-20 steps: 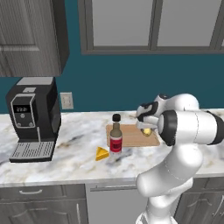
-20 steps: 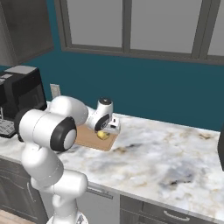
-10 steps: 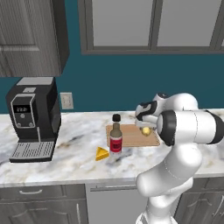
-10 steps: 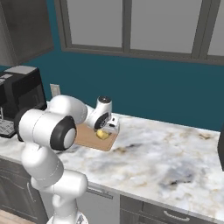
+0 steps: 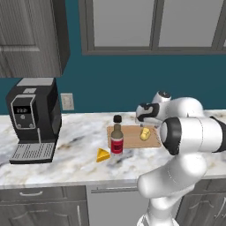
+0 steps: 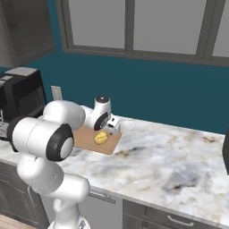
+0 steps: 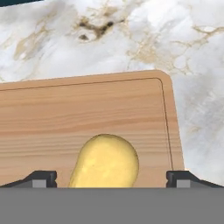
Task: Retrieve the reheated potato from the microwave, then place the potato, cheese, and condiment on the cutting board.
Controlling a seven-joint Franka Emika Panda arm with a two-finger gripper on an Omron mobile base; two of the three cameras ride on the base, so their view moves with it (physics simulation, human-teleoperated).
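The gripper point(image 7: 111, 177) stands wide apart over the potato point(image 7: 106, 162), lying free on the cutting board point(image 7: 87, 109). The cheese point(image 5: 103, 155) at lower centre looks firm, light; pinch its flat sides.

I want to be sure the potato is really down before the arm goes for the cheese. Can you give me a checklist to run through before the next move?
1. Potato lying on the cutting board: ok.
2. Gripper open, fingers apart on both sides of the potato: ok.
3. Fingers free of the potato: ok.
4. Cheese on the cutting board: not ok, it lies on the counter in front.
5. Condiment on the cutting board: not ok, it stands at its left front corner.
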